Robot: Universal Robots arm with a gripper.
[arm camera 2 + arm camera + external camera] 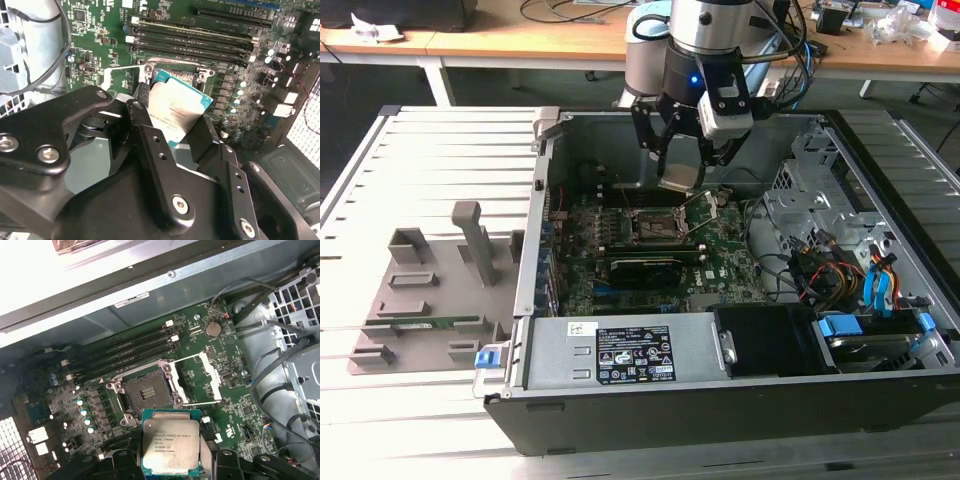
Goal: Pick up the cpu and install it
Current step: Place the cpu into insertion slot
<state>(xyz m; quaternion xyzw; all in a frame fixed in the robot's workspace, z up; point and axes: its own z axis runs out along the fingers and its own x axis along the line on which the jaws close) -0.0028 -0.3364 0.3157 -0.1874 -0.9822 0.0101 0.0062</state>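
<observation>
Jaws of the gripper (pixel 685 165) pinch the cpu (pixel 171 446) by two opposite edges, holding it in the air over the motherboard (pixel 235 405) inside the open case (pixel 720 400). The cpu hangs near the bare socket (pixel 149 391), not touching it, and the socket's bracket (pixel 209 376) stands swung open beside it.

Grey slatted table (pixel 440 140), 1 open computer case (pixel 720 415) on it, grey fixture tray (pixel 420 300) just beside
</observation>
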